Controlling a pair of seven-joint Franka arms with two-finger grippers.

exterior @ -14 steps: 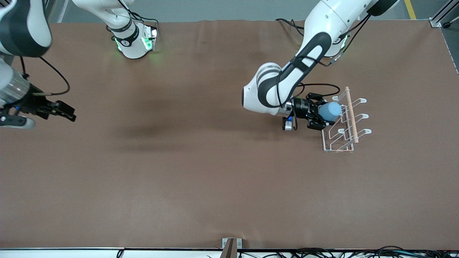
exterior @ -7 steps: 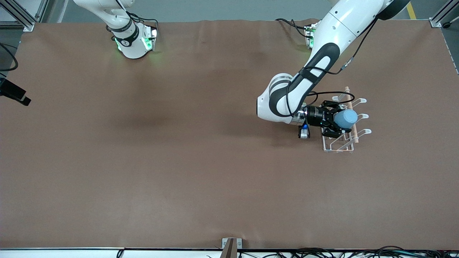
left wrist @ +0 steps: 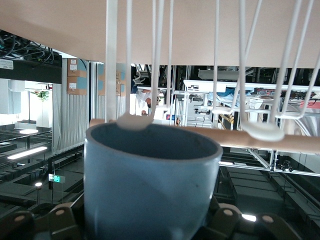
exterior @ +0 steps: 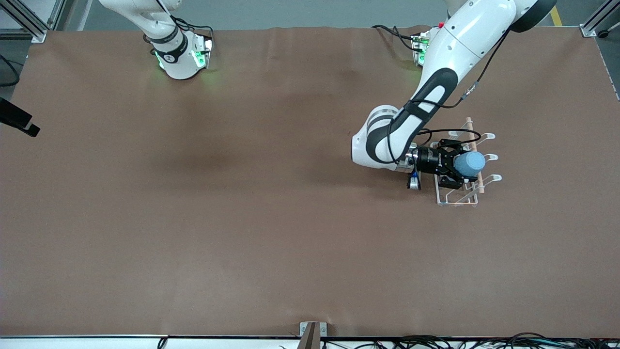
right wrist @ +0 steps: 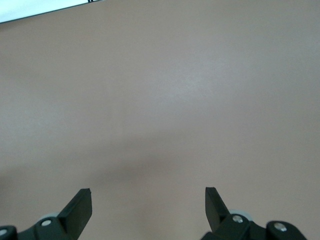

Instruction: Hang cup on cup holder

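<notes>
My left gripper (exterior: 457,166) is shut on the blue-grey cup (exterior: 471,164) and holds it upside down over the white wire cup holder (exterior: 494,178), mouth toward the prongs. In the left wrist view the cup (left wrist: 150,185) fills the space between the jaws, and its rim sits just under a looped prong (left wrist: 262,131) and against the rod (left wrist: 290,142). My right gripper (right wrist: 148,197) is open and empty over bare table. Only its black tip (exterior: 19,123) shows in the front view, at the right arm's end of the table.
The brown table cloth (exterior: 242,218) carries nothing else. Both arm bases (exterior: 181,58) stand along the table edge farthest from the front camera. Cables lie along the nearest edge (exterior: 436,341).
My left gripper has carried the cup from beside the rack to over its middle prongs, up to the rod. My right arm has pulled back toward its end, almost out of the front view.
</notes>
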